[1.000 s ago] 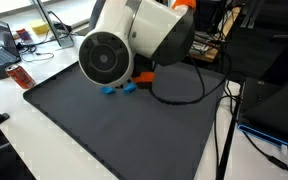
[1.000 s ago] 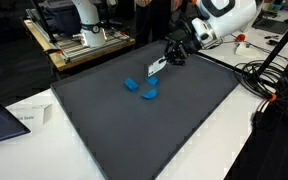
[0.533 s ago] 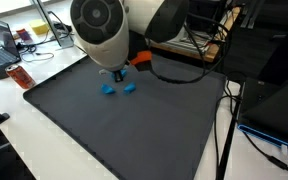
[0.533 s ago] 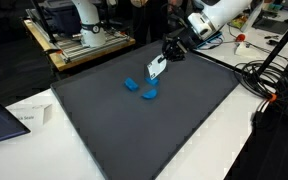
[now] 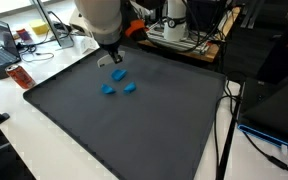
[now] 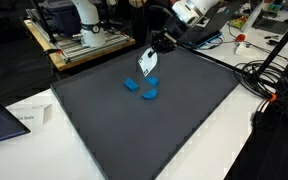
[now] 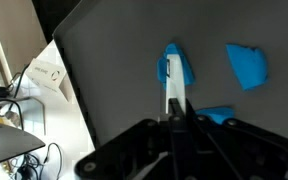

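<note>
1. Since 1 second ago, raised the gripper a little and turned it, staying just beyond the 3 loose lumps.
2. Pulled the arm up and back too. Its big round joint filled the middle of an exterior view 1 second ago and now shows only at the top edge.
3. Still pinched fully shut on the flat white piece, gripped at its upper end and hanging below the fingertips. Its lower edge is clear of the mat.
4. Left unmoved: the 3 blue lumps, lying near each other on the mat, close to the held piece but apart from it.
5. In the wrist view, held piece seen edge-on as a thin strip, with 1 lump behind it and the other 2 off to 1 side.
6. Surface: dark grey mat, spread over a white table.
7. Room: a cluttered lab, with black cables trailing off the table, a paper slip near a corner, another white robot on a wooden bench behind, and a red can beside the mat.
</note>
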`<state>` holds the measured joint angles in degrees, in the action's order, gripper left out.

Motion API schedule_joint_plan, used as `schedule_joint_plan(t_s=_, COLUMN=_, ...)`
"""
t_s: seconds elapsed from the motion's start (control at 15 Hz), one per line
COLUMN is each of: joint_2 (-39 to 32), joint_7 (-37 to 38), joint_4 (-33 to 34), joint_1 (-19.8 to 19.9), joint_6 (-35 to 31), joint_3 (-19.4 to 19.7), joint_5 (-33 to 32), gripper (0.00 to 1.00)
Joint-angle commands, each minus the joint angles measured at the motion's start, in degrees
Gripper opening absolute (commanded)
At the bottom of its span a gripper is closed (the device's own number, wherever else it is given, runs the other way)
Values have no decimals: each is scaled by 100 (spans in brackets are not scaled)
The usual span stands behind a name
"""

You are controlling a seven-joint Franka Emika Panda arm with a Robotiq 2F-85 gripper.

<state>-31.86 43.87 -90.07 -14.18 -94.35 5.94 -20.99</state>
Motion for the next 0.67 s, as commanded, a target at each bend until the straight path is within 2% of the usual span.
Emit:
schedule_joint_plan(t_s=0.0, joint_2=1042, joint_7=-544, joint_4=-1383, joint_1=269, joint_6=-837, joint_3=-197, joint_5=-128, gripper=1)
schedule_joint_plan(t_s=0.27, joint_2=1739, joint_7=-1118, joint_4=-2362, joint_1=552, joint_6=-1890, joint_3=-293, joint_5=90, gripper=1)
schedule_joint_plan(t_s=0.6, joint_2=2324, joint_7=-1910, joint_4=-3093, joint_1=874, joint_6=-2677, joint_3=-386, joint_5=632, gripper=1)
